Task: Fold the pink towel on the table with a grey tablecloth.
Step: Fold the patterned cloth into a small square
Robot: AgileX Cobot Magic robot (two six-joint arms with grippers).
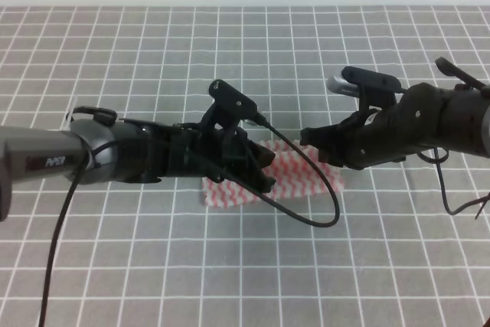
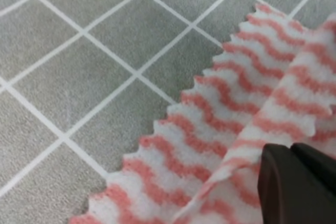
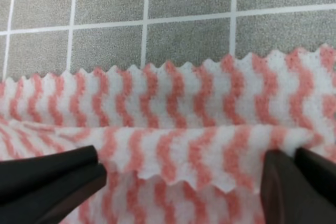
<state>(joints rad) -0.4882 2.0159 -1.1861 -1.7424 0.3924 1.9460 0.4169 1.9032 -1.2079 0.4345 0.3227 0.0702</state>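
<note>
Grey gridded surface (image 1: 115,250) carries the pink towel (image 1: 295,181) near its middle. Towel judged thin, limp and light; best pinched at the pinked edges. Left hand (image 1: 256,170) and right hand (image 1: 325,145) each appear closed on a raised fold.

Both arms reach low over the pink towel (image 1: 295,178) lying on the grey gridded tablecloth (image 1: 153,266).

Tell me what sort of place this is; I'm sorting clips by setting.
Probably a lab bench for robot tests, not a home. A grey tablecloth with a white grid covers the table, two black arms reach in over it, and only a pink towel lies there. Behind is a plain pale wall.
</note>
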